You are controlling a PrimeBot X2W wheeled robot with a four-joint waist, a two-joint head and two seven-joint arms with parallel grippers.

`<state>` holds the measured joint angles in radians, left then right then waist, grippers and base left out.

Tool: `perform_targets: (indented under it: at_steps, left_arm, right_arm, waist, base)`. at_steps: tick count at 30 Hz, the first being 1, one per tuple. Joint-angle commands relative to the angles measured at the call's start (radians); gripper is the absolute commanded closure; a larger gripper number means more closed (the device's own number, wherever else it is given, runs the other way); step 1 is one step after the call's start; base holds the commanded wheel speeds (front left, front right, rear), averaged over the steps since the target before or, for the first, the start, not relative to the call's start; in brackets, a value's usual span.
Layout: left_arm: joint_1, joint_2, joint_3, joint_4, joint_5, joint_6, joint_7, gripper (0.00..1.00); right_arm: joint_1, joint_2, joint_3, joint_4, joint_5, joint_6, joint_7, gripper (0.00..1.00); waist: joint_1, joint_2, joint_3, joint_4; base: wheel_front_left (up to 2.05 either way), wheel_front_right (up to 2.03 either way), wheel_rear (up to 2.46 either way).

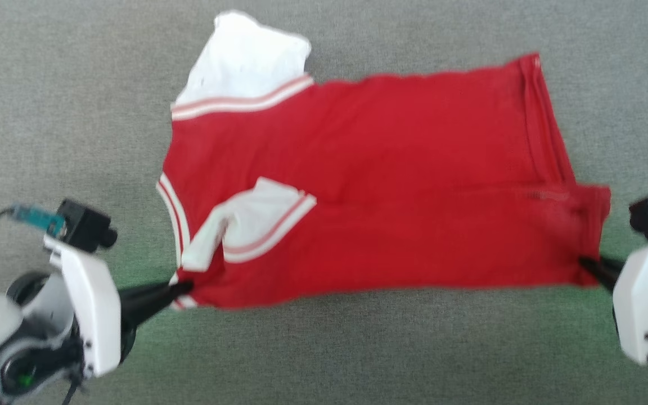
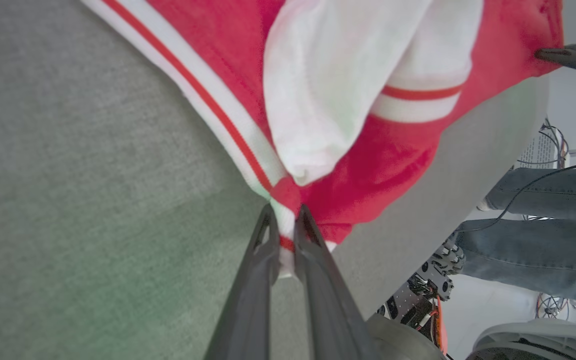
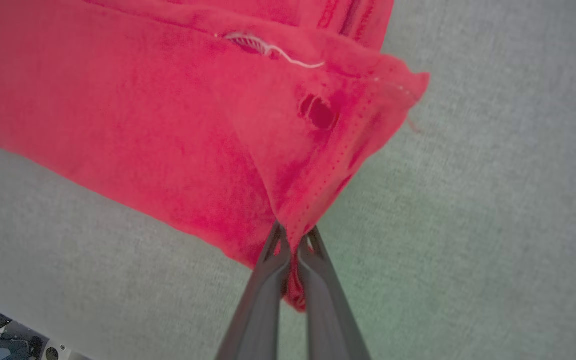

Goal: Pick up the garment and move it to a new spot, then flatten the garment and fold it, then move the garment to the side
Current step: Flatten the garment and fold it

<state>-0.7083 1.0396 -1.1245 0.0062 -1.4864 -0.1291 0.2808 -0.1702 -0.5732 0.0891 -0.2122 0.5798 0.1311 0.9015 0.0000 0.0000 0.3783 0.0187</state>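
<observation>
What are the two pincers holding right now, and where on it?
Both hold the garment: the left pincer pinches its striped white-trim corner, the right pincer the plain red corner at the opposite end.

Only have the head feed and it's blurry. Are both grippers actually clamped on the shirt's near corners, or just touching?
Observer: Left wrist view: the left gripper is shut on the garment, with the white-and-red striped trim corner pinched between its fingers.
Operator: Right side?
Observer: Right wrist view: the right gripper is shut on the plain red corner, with the fabric bunched between its fingers.
Operator: Anything near the cell I can't see?
Observer: Left wrist view: a person's legs in jeans, beyond the edge of the grey work surface.
</observation>
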Motion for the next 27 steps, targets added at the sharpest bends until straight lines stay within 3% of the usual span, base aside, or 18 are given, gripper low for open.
perform_targets:
  at_steps: [1,8,9,10,11,12,13,19,27]
  left_arm:
    - [0.028,0.015,-0.005,-0.019,0.001,-0.002,-0.015,1.0]
    - [0.12,0.086,-0.02,-0.125,0.011,0.021,-0.098,1.0]
    - [0.125,0.087,-0.018,-0.132,0.014,0.025,-0.113,1.0]
    - [0.128,0.087,-0.013,-0.137,0.018,0.027,-0.126,0.89]
    - [0.132,0.086,-0.011,-0.14,0.023,0.031,-0.137,0.64]
    - [0.133,0.087,-0.01,-0.143,0.03,0.03,-0.146,0.49]
    - [0.132,0.087,-0.005,-0.143,0.035,0.035,-0.159,0.02]
    - [0.12,0.117,0.038,-0.15,0.048,0.053,-0.246,0.0]
    - [0.022,0.082,0.176,0.016,0.111,0.118,-0.475,0.0]
  right_arm:
    - [0.032,-0.001,-0.01,-0.017,0.009,-0.001,0.01,1.0]
    - [0.169,0.02,-0.098,-0.125,0.006,-0.001,0.029,1.0]
    - [0.175,0.025,-0.108,-0.131,0.0,-0.001,0.022,0.93]
    - [0.181,0.028,-0.114,-0.136,-0.003,-0.001,0.019,0.55]
    - [0.181,0.032,-0.118,-0.143,-0.008,-0.001,0.009,0.0]
    - [0.176,0.039,-0.124,-0.146,-0.012,-0.001,-0.001,0.0]
    - [0.17,0.042,-0.126,-0.15,-0.019,-0.001,-0.012,0.0]
    - [0.112,0.103,-0.155,-0.163,-0.078,-0.001,-0.143,0.0]
    - [-0.038,0.229,-0.081,-0.113,-0.241,-0.001,-0.57,0.0]
  waist:
    - [0.0,0.0,-0.01,0.0]
    - [0.0,0.0,-0.021,0.001]
    - [0.0,0.0,-0.022,0.001]
    - [0.0,0.0,-0.023,0.003]
    - [0.0,0.0,-0.023,0.003]
    - [0.0,0.0,-0.024,0.003]
    - [0.0,0.0,-0.024,0.002]
    - [0.0,0.0,-0.023,-0.014]
    - [0.0,0.0,0.01,-0.1]
  base:
    - [0.0,0.0,0.0]
    - [0.0,0.0,0.0]
    - [0.0,0.0,0.0]
    - [0.0,0.0,0.0]
    - [0.0,0.0,0.0]
    - [0.0,0.0,0.0]
    - [0.0,0.0,0.0]
    - [0.0,0.0,0.0]
    - [0.0,0.0,0.0]
